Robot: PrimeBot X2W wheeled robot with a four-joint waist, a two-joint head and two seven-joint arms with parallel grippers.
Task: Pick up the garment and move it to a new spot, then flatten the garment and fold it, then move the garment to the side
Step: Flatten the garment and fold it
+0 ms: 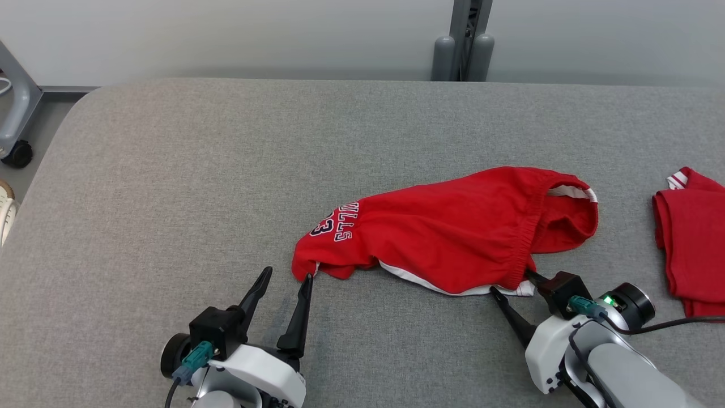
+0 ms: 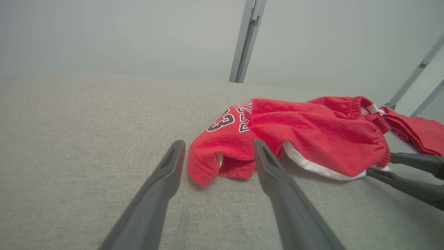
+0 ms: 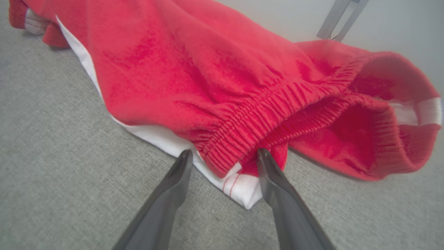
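Note:
The garment, red shorts (image 1: 453,232) with white trim and a "BULLS 23" print, lies crumpled mid-table. My left gripper (image 1: 288,276) is open at the shorts' leg hem; in the left wrist view that hem corner (image 2: 204,166) sits between the fingers (image 2: 163,180). On the other side, my right gripper (image 1: 511,281) stands open at the elastic waistband's near corner. In the right wrist view the waistband (image 3: 242,139) and the white trim corner (image 3: 242,189) lie between the two spread fingers of the right gripper (image 3: 224,152). Neither gripper has closed on the cloth.
A second red garment (image 1: 694,243) lies at the table's right edge. The grey padded table (image 1: 198,170) has a wide bare stretch to the left and behind the shorts. A grey post (image 1: 461,39) rises behind the table, and a caster wheel (image 1: 17,153) stands off its left side.

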